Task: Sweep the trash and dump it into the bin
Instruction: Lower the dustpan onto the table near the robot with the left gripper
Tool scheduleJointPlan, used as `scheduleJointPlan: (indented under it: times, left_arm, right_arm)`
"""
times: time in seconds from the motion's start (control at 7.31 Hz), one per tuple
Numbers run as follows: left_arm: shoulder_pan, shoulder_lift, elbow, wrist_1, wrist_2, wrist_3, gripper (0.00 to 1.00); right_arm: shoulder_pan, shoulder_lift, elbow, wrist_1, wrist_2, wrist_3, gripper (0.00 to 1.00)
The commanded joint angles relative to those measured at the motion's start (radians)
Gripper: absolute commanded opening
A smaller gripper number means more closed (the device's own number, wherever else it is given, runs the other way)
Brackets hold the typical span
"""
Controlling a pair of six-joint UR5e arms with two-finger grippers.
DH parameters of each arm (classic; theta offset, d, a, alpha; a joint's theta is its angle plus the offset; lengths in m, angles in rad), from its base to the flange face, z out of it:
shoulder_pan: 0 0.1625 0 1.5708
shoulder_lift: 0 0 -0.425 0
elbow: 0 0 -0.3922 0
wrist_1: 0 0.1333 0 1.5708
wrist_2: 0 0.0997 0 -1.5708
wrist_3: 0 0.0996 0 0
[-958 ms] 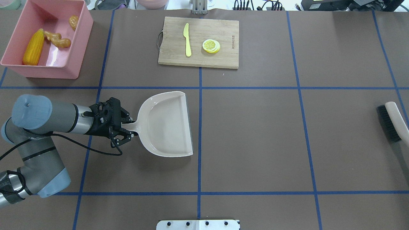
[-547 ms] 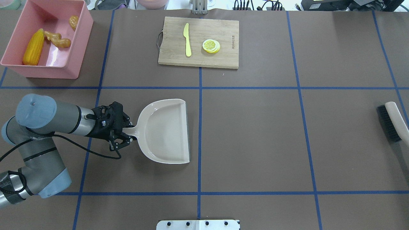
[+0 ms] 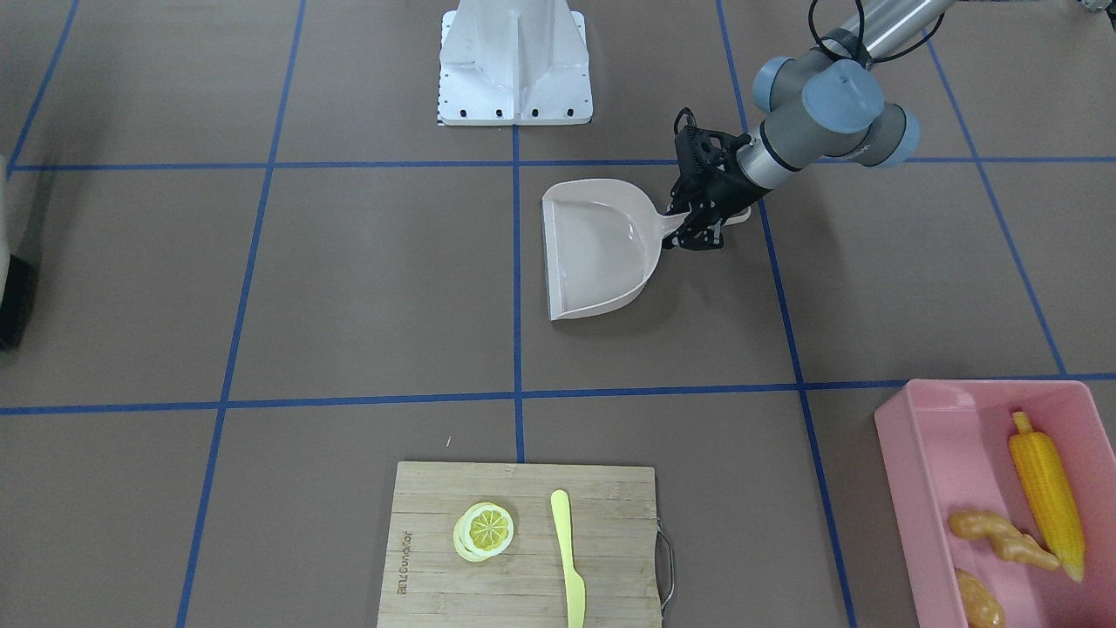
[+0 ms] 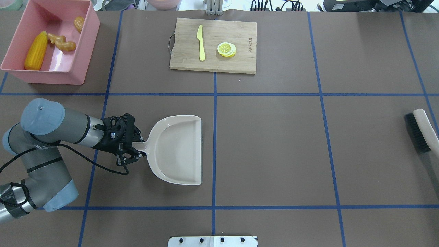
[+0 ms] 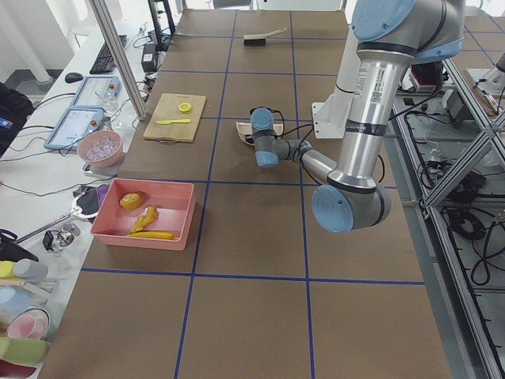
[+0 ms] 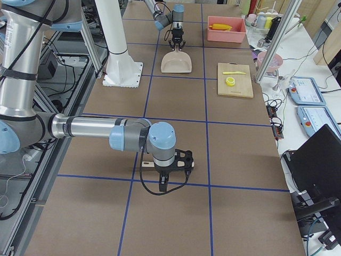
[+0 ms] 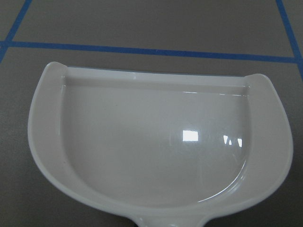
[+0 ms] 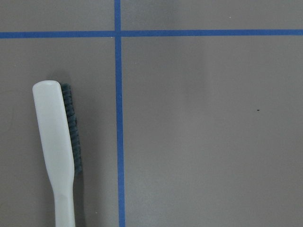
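The pink bin (image 4: 51, 76) stands at the far left corner and holds the yellow corn cob (image 4: 36, 51), the tan ginger root (image 4: 61, 43) and the brown potato (image 4: 79, 23). My left gripper (image 4: 134, 151) is shut on the handle of the beige dustpan (image 4: 178, 149), which lies level near the table's middle. The pan is empty in the left wrist view (image 7: 156, 146). My right gripper (image 6: 166, 173) shows only in the exterior right view, over the brush; I cannot tell whether it is open or shut.
A brush (image 4: 420, 132) lies at the right edge and also shows in the right wrist view (image 8: 59, 151). A wooden cutting board (image 4: 240, 63) at the far middle carries a yellow knife (image 4: 201, 43) and a lemon slice (image 4: 226, 49). The robot's base plate (image 4: 212, 241) is at the near edge.
My left gripper has drawn the dustpan toward the robot's side and squared it up with the blue lines. The bin, trash and brush have not moved.
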Motion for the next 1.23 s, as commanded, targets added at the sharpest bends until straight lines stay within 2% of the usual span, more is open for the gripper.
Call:
scheduleJointPlan:
  times: [0.0,0.96,1.09]
  left_arm:
    - [0.000,-0.010,0.001,0.002,-0.002,0.031,0.00]
    - [-0.008,-0.063,0.046,0.003,0.002,0.029,0.00]
    - [-0.008,-0.066,0.053,0.005,0.002,0.029,0.09]
  right_arm:
    - [0.001,0.002,0.000,0.000,0.000,0.000,1.00]
    - [0.000,0.000,0.000,0.000,0.000,0.000,1.00]
    - [0.000,0.002,0.000,0.000,0.000,0.000,1.00]
